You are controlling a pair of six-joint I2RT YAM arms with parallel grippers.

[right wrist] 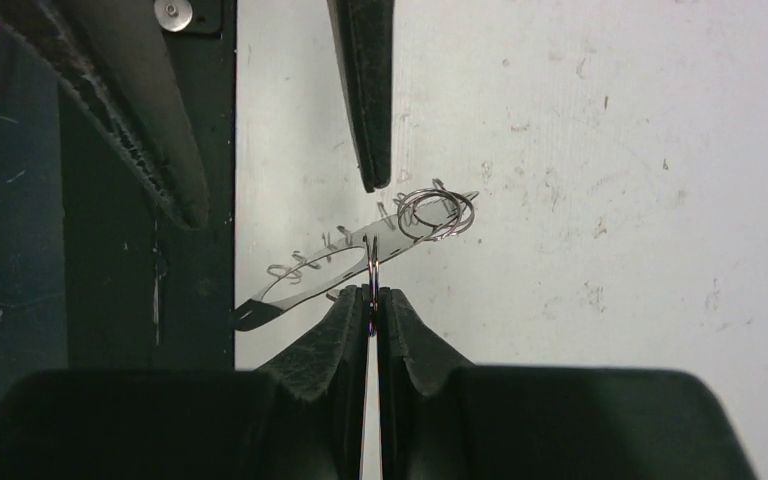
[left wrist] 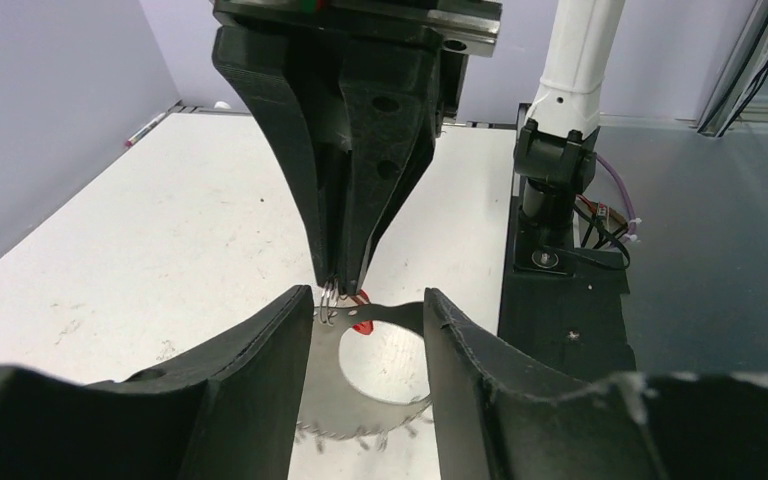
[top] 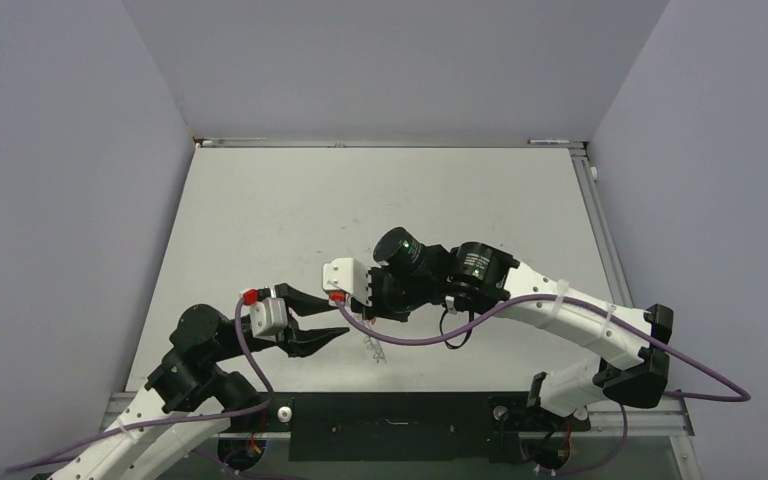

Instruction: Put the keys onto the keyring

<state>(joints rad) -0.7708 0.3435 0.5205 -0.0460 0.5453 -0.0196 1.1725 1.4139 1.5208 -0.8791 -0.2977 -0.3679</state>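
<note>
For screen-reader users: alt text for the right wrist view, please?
The right gripper has its jaws shut on a thin wire ring, edge-on. Beyond it the silvery keyring slants over the white table, near the open left gripper.

Scuffed white table; pen at far edge.

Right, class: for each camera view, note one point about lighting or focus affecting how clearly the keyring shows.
Left wrist view: the keyring is fairly sharp, the left gripper dark and soft-edged. Right wrist view: ring crisp, the right gripper near-black. Top external view: even light, ring barely visible.
</note>
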